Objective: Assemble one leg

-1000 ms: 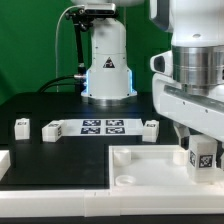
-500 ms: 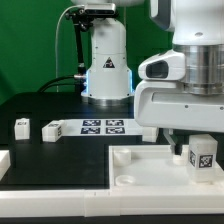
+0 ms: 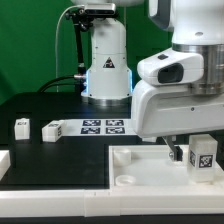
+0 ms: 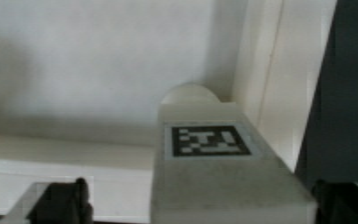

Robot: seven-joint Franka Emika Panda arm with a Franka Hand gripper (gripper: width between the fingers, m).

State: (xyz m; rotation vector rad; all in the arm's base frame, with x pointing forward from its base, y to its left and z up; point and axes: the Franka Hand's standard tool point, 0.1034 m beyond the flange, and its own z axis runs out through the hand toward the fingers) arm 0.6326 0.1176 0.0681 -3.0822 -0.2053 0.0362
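A leg (image 3: 203,155), a short white post with a square tag on its side, stands upright on the wide white panel (image 3: 130,165) near its corner at the exterior view's right. My gripper (image 3: 197,150) is down around it. In the wrist view the leg (image 4: 220,160) lies between the two dark fingertips of the gripper (image 4: 202,205). There is a clear gap on one side and a thin one on the other, so the jaws stand open around it. Two more legs (image 3: 22,125) (image 3: 50,129) lie on the black table at the exterior view's left.
The marker board (image 3: 103,126) lies on the table behind the panel. The arm's base (image 3: 107,65) stands behind that. The panel has a round hole (image 3: 127,180) near its front. A white part (image 3: 3,160) shows at the left edge. My arm's body hides the table at the right.
The hand has turned about the leg and now fills more of the exterior view's right. The leg and its tag have kept their place and facing.
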